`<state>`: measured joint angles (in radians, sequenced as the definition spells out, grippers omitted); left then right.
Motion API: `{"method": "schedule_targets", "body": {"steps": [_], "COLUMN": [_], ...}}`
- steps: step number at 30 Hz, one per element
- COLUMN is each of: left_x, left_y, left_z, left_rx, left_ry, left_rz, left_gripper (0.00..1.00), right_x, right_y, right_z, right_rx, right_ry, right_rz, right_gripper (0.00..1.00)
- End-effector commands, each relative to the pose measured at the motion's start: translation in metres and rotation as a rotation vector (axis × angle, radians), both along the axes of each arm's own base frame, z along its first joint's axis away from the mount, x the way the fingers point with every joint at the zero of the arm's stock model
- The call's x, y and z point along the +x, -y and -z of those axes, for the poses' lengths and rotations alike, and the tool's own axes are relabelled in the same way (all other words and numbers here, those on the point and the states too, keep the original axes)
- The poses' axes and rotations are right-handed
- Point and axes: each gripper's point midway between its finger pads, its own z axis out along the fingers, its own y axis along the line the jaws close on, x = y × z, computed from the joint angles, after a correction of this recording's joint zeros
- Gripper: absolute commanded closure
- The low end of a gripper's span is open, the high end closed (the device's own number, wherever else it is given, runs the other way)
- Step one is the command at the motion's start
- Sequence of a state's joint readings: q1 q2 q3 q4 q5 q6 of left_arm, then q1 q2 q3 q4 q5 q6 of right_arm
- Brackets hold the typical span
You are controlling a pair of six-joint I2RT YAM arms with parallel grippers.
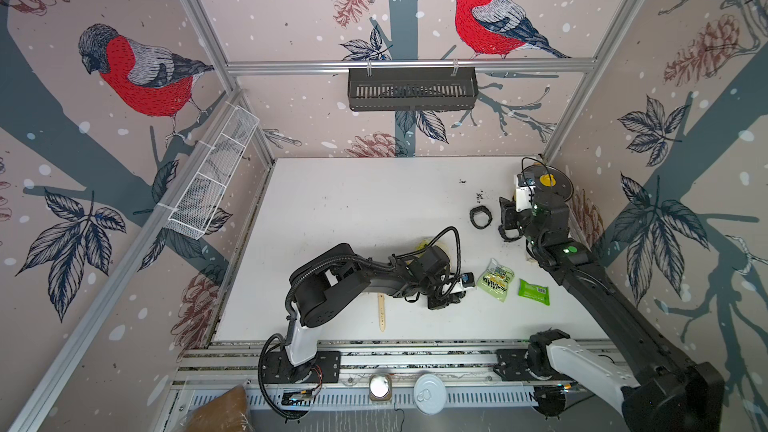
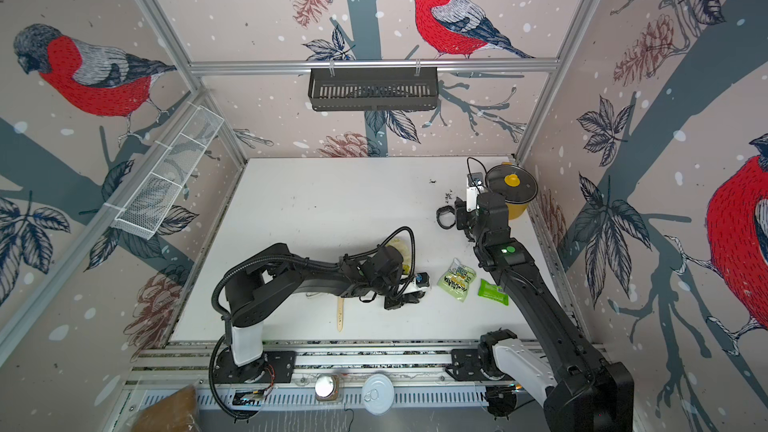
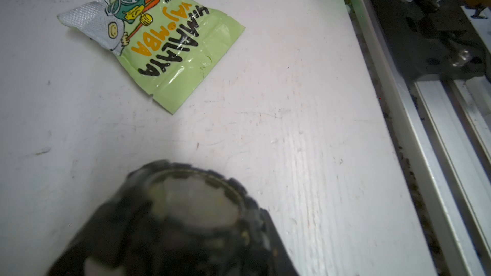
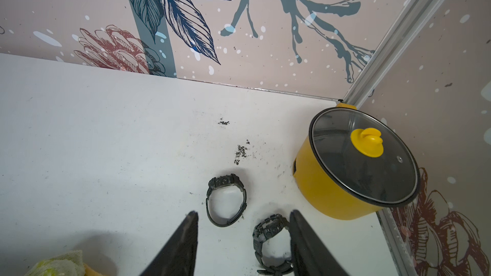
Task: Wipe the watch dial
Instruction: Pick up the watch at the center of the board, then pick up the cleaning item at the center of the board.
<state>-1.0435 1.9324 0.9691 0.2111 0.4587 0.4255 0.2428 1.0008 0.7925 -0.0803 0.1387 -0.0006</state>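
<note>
A black watch fills the near part of the left wrist view, blurred, with its round dial [image 3: 198, 207] facing the camera. My left gripper [image 1: 442, 300] is shut on this watch just above the middle of the table; its fingers are hidden. Two more black watches lie at the far right. One watch [image 4: 226, 200] [image 1: 481, 217] lies free. The other [image 4: 269, 244] lies on the table well below my open right gripper [image 4: 243, 212]. A yellow cloth [image 4: 58, 264] lies behind the left arm.
A yellow pot with a glass lid [image 4: 353, 165] stands in the far right corner. A pale green snack packet [image 3: 156, 38] and a bright green packet [image 1: 534, 292] lie to the right of the left gripper. A wooden stick [image 1: 381, 313] lies near the front. Black crumbs [image 4: 240, 152] dot the table.
</note>
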Motion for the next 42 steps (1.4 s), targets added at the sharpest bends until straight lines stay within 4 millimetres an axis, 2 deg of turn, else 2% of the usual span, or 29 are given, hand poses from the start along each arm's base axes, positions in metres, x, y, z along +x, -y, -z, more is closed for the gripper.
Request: {"method": "schedule_targets", "body": {"steps": [1,4,10,13,15,17,20,23,25,26,27,30,36,39,42], "left_x": [0.0,-0.002,-0.015,-0.025,-0.027,-0.028,-0.023,-0.017,-0.01,-0.005,-0.001,0.011,0.021,0.023,0.026], "left_y": [0.001,-0.001,-0.024,-0.047,-0.066,-0.082,-0.103,-0.119,-0.129,-0.133,-0.137,-0.143,-0.147,-0.152,-0.156], "left_z": [-0.012,-0.038,-0.117,-0.143,-0.154,-0.159,-0.163,-0.172,-0.172,-0.171,-0.169,-0.164,-0.161,-0.16,-0.162], "left_rx": [-0.029,-0.089,-0.303,-0.403,-0.472,-0.529,-0.596,-0.646,-0.641,-0.63,-0.618,-0.592,-0.55,-0.548,-0.558], "left_ry": [0.023,0.048,0.187,0.275,0.326,0.381,0.442,0.451,0.469,0.477,0.485,0.489,0.493,0.507,0.518], "left_rz": [0.004,0.002,0.011,0.005,-0.042,-0.073,-0.131,-0.191,-0.243,-0.271,-0.292,-0.358,-0.413,-0.437,-0.461], "left_gripper": [1.0,1.0,1.0,1.0,1.0,1.0,1.0,1.0,1.0,1.0,1.0,1.0,1.0,1.0,1.0], "right_x": [0.0,-0.004,-0.013,-0.019,-0.027,-0.031,-0.035,-0.041,-0.046,-0.05,-0.054,-0.058,-0.066,-0.079,-0.089], "right_y": [-0.004,-0.009,-0.035,-0.065,-0.097,-0.119,-0.146,-0.162,-0.171,-0.177,-0.183,-0.195,-0.197,-0.202,-0.211], "right_z": [-0.014,-0.017,-0.007,0.007,0.016,0.028,0.056,0.094,0.12,0.128,0.135,0.15,0.191,0.209,0.217], "right_rx": [0.026,0.06,0.161,0.216,0.236,0.231,0.215,0.211,0.206,0.214,0.222,0.233,0.176,0.176,0.201], "right_ry": [0.056,0.061,0.035,-0.024,-0.063,-0.086,-0.151,-0.285,-0.373,-0.405,-0.424,-0.455,-0.529,-0.558,-0.571], "right_rz": [-0.016,-0.043,-0.133,-0.199,-0.291,-0.337,-0.376,-0.357,-0.325,-0.326,-0.332,-0.327,-0.24,-0.246,-0.269], "right_gripper": [0.45,0.45,0.44,0.46,0.48,0.44,0.38,0.33,0.26,0.18,0.0,0.01,0.0,0.05,0.14]}}
